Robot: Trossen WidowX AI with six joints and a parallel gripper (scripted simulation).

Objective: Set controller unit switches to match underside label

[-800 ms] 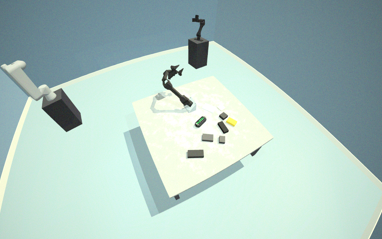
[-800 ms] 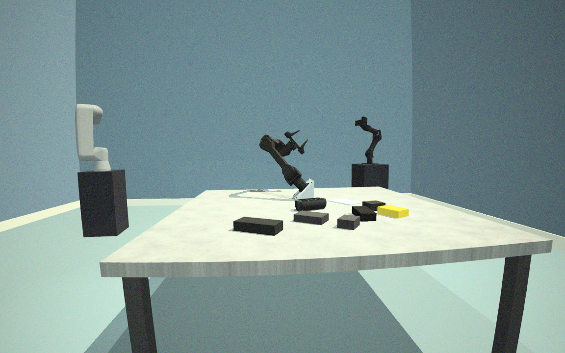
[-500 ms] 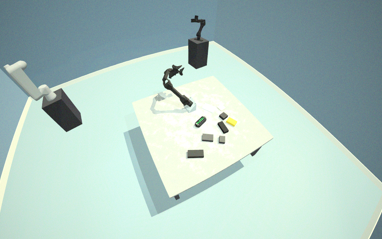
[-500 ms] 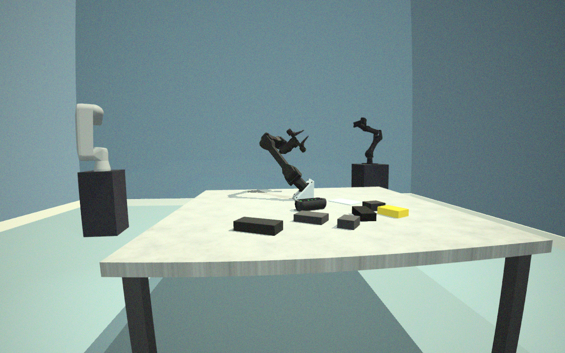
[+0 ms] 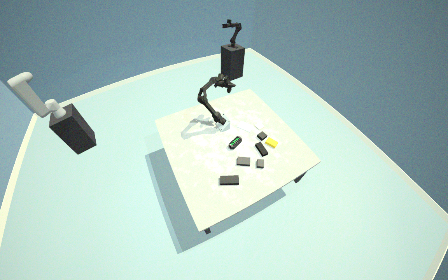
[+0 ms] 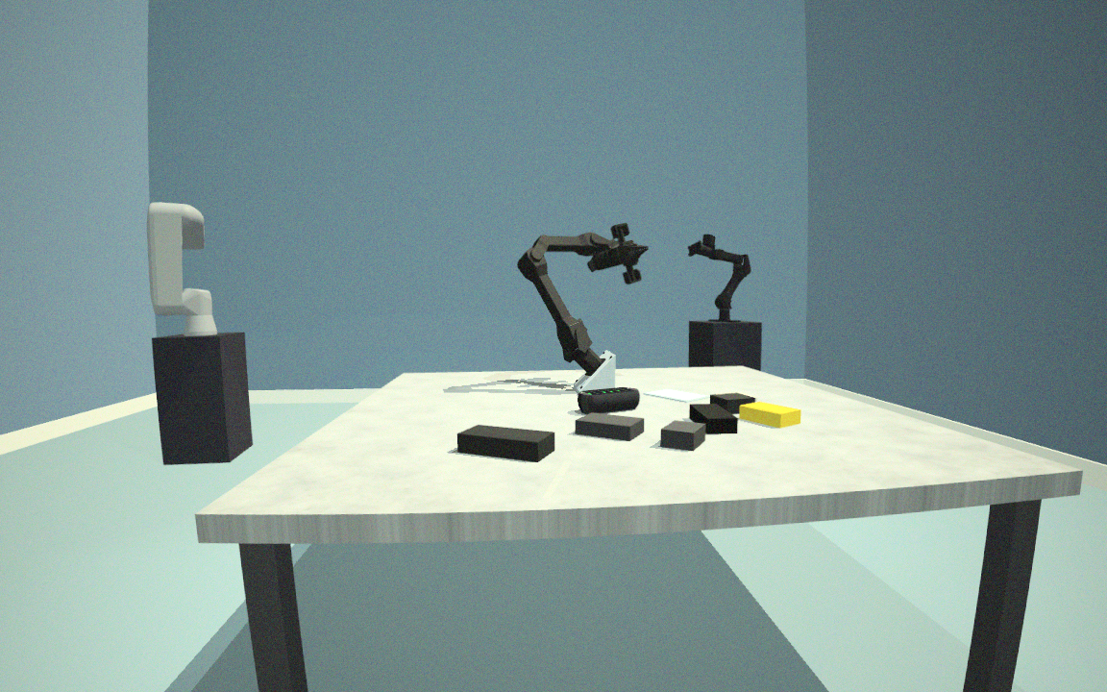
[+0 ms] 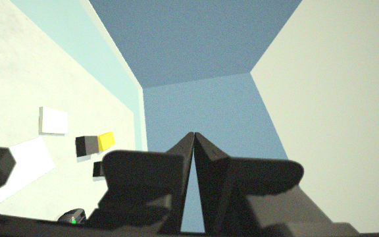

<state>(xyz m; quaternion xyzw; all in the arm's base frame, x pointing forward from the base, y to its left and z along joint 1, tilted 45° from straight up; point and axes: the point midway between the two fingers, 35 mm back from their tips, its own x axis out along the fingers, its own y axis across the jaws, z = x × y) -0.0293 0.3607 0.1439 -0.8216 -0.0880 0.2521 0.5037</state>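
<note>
The dark grey controller unit (image 5: 235, 142) (image 6: 609, 400) lies on the bench (image 5: 197, 174) (image 6: 420, 490) in front of the arm's base, with its switches up and green showing along its top. A small part of the unit (image 7: 74, 216) shows at the lower left of the wrist view. Single switch positions are too small to read, and the label on the underside is hidden. My gripper (image 5: 235, 84) (image 6: 646, 249) (image 7: 193, 136) is shut and empty, held high above the bench and pointing off sideways, well away from the unit.
Dark blocks (image 5: 261, 149) (image 5: 243, 161) (image 5: 260, 163) (image 5: 229, 179) (image 5: 262, 135) and a yellow block (image 5: 271, 142) (image 6: 769, 413) (image 7: 106, 141) lie around the unit. A white block (image 7: 54, 120) and a white sheet (image 7: 31, 164) lie near the arm. Two other arms stand on pedestals (image 5: 232, 62) (image 5: 72, 128) beyond the bench.
</note>
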